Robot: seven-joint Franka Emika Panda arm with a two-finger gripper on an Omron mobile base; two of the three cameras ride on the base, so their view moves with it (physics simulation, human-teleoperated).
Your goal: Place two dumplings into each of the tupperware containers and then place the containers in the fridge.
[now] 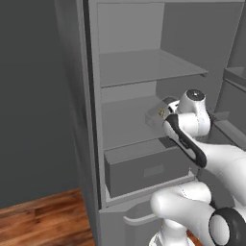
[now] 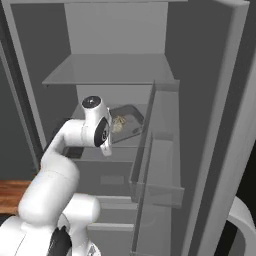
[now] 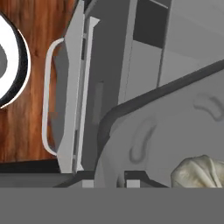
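Observation:
The fridge (image 1: 139,67) stands open in front of me, its shelves bare. My gripper (image 1: 165,114) is shut on the rim of a grey tupperware container (image 1: 154,115) and holds it over the middle shelf (image 2: 90,112), slightly tilted. Pale dumplings (image 2: 118,124) lie inside the container (image 2: 129,119). In the hand view, the container's dark rim (image 3: 131,105) runs right above my fingertips (image 3: 131,179), and one dumpling (image 3: 199,170) lies in the tub at the lower right. Whether the tub touches the shelf I cannot tell.
A grey drawer (image 1: 144,168) sits below the middle shelf. The open door's racks (image 2: 160,150) jut in close on the right of the arm. The fridge's left wall (image 1: 89,120) bounds the other side. Wooden floor (image 1: 43,221) shows at the lower left.

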